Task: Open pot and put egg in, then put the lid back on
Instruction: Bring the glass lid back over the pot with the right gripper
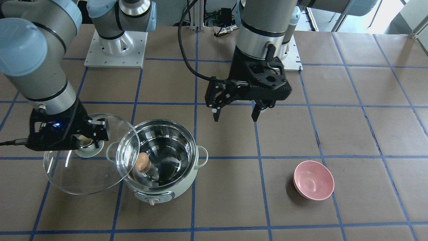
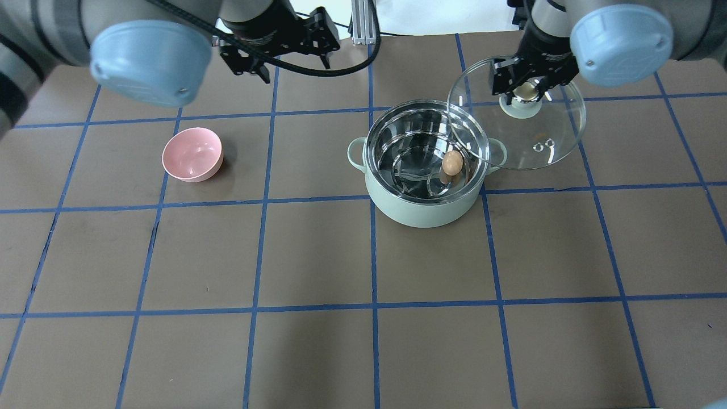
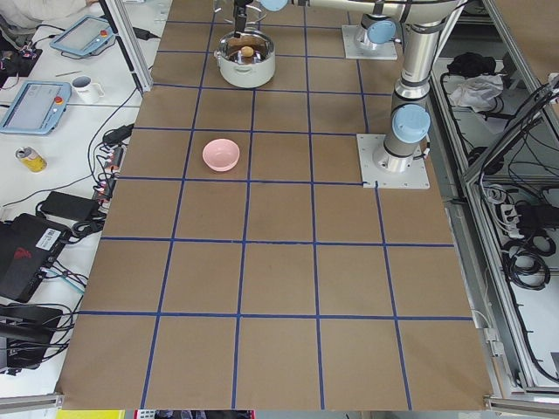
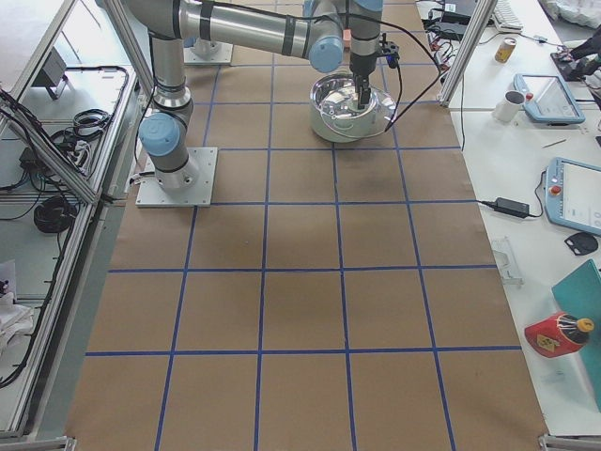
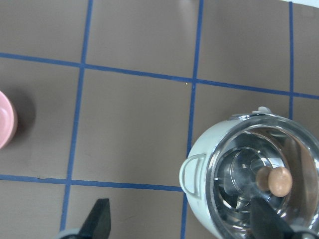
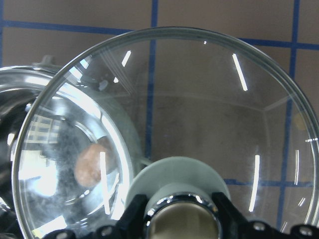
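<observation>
Pink bowl (image 2: 192,154) on the table (image 2: 318,255)
It sits upright on brown paper; blue tape lines (image 2: 263,200) cross just beside it.

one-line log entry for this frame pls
egg: in pot | lid: held by knob in right gripper, partly over pot, not yet on | left gripper: open, empty, away from pot

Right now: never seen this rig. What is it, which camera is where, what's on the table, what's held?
A robot's left arm and right arm at a table. Cameras: one behind the robot, one facing it (sides mirrored), one at each table end, one on each wrist. On it: a mint pot, open, with an egg inside, and a pink bowl. The right jaws are shut on the knob of the glass lid, held beside the pot. The left jaws hang open, empty.
</observation>
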`<state>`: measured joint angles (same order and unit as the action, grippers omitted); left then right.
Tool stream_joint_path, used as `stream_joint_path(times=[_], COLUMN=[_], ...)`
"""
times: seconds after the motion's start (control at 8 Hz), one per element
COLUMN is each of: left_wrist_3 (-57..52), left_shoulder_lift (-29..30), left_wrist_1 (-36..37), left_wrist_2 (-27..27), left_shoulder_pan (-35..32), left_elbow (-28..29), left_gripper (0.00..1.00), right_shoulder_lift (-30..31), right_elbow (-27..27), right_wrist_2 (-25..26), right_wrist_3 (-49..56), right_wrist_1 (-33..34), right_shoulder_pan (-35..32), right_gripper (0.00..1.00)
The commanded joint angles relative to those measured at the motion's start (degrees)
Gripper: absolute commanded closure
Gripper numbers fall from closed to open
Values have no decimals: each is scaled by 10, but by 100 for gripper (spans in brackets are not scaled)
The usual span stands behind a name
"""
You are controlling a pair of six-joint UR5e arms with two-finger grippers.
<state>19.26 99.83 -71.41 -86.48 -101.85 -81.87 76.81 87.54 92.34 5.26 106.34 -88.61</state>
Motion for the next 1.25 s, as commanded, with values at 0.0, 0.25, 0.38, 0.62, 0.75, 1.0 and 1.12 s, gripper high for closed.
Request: stream_joint_path(times=[0.0, 0.25, 0.38, 0.62, 0.75, 1.0, 1.12], left_wrist_3=[-132, -207, -222, -216, -211, -218, -216], left_shoulder_lift=[-54, -77, -79, -77, -75, -76, -75], left_wrist_1=[-27, -91, -94, -87, -87, -85, -78], left_wrist_2=[-1, -4, -6, -9, -5, -11, -11], left_shoulder_pan=[101, 140, 150, 145, 140, 127, 126], left_elbow=[-47, -53, -55, -62, -62, -62, -62], left_gripper=[0, 0, 0, 0, 0, 0, 0], right_shoulder_lift=[-5, -11, -25, -42, -44, -44, -43], right_elbow=[1, 9, 9, 12, 16, 15, 14], right_wrist_2=[-6, -44, -42, -36, -35, -33, -24], right_wrist_3=[-141, -179, -202, -212, -202, -180, -164], right_wrist_1=[0, 7, 7, 22, 31, 39, 39], right_shoulder_pan=[-102, -117, -138, -157, -157, -152, -150], right_gripper=[100, 100, 100, 100, 100, 100, 100])
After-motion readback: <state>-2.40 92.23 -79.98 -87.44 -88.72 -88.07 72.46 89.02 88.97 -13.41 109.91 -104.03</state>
